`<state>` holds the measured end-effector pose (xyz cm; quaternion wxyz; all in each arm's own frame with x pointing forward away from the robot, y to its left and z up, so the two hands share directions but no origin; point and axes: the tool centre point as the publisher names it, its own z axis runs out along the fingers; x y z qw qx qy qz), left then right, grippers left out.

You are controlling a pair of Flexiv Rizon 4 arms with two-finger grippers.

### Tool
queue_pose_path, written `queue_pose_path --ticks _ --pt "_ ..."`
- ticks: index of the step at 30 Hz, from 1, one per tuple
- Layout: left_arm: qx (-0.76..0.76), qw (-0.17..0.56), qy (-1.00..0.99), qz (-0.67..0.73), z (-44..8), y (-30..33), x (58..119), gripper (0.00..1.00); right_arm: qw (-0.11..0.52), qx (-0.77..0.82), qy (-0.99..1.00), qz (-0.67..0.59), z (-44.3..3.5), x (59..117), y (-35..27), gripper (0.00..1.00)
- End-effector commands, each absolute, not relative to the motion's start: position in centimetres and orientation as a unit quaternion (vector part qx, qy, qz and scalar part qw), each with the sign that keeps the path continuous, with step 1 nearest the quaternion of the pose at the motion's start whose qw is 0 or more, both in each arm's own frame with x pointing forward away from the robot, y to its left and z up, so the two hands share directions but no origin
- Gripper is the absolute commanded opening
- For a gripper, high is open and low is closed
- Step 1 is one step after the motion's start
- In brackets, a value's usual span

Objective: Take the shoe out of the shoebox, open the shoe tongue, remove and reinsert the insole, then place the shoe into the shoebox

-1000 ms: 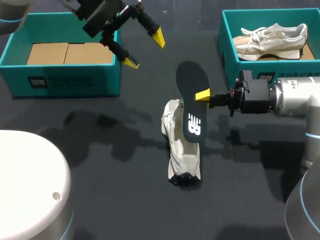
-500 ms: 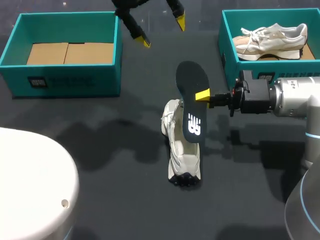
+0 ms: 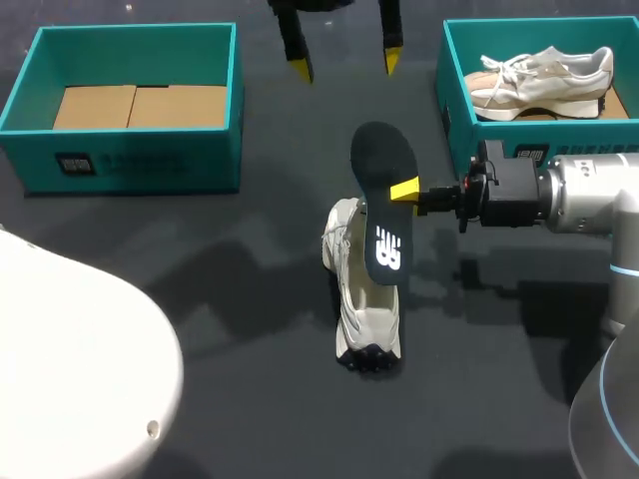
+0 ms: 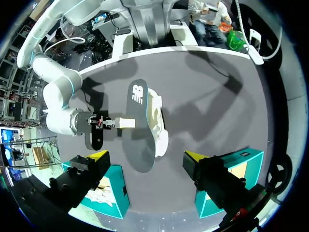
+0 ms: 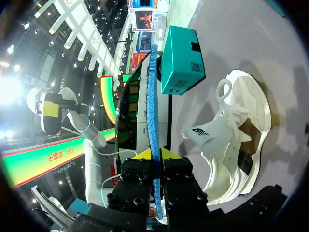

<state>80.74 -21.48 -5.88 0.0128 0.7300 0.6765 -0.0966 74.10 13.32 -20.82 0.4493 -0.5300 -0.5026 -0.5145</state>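
My right gripper (image 3: 399,190) pinched the insole (image 3: 382,160) flat above the shoe (image 3: 364,319), while my left gripper (image 3: 344,68) hung with fingers spread apart.

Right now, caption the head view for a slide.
Right claw grips the dark insole above the white shoe; left claw open beyond.

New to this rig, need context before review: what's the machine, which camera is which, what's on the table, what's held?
Two robot arms work at a dark table. One picture looks down from above and behind. The two round ones come from a camera on each wrist. The right end effector is shut on a dark insole, held flat above a white shoe on the table. The left end effector hangs open and empty. The left box holds only cardboard, the right box a second shoe.
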Motion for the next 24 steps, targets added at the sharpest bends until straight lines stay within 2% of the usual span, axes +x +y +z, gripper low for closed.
queue_pose_path --ticks 1,24 --pt "0.735 -0.052 0.675 -0.032 -5.9 -22.5 81.4 1.00 0.448 -0.531 -0.503 -0.514 -20.9 74.0 13.4 0.00" --pt "0.758 -0.014 0.651 -0.024 -6.8 -26.9 82.4 1.00 0.448 -0.531 -0.503 -0.514 -20.9 74.0 13.4 0.00"
